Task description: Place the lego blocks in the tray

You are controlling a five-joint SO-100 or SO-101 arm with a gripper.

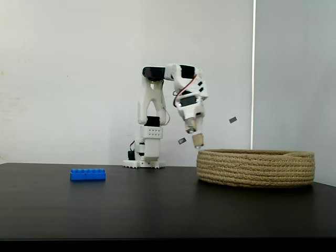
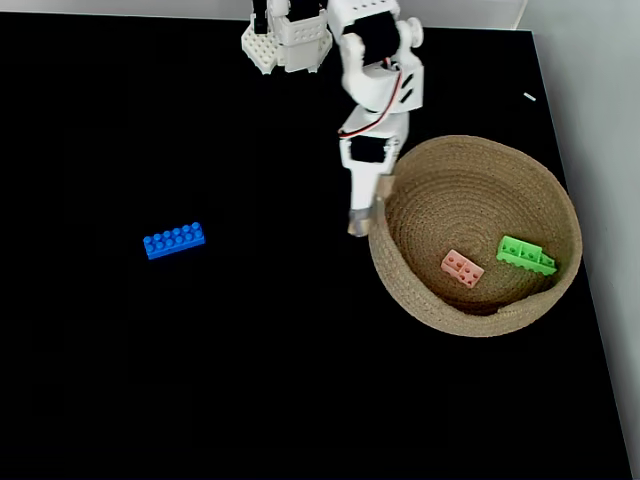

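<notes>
The long blue lego block (image 1: 87, 174) (image 2: 174, 240) lies alone on the black table, well to the left of the arm in both fixed views. The tray, a round coiled-rope basket (image 1: 257, 168) (image 2: 450, 190), sits at the right. Inside it lie the pale pink block (image 2: 462, 267) and the bright green block (image 2: 527, 254). My gripper (image 1: 198, 142) (image 2: 358, 225) points down, hanging just above and outside the basket's left rim. Its fingers look shut with nothing between them.
The white arm base (image 1: 144, 157) (image 2: 285, 45) stands at the back of the table. A pale wall rises behind it. The table's right edge (image 2: 590, 300) runs close past the basket. Open black tabletop lies between the blue block and the basket.
</notes>
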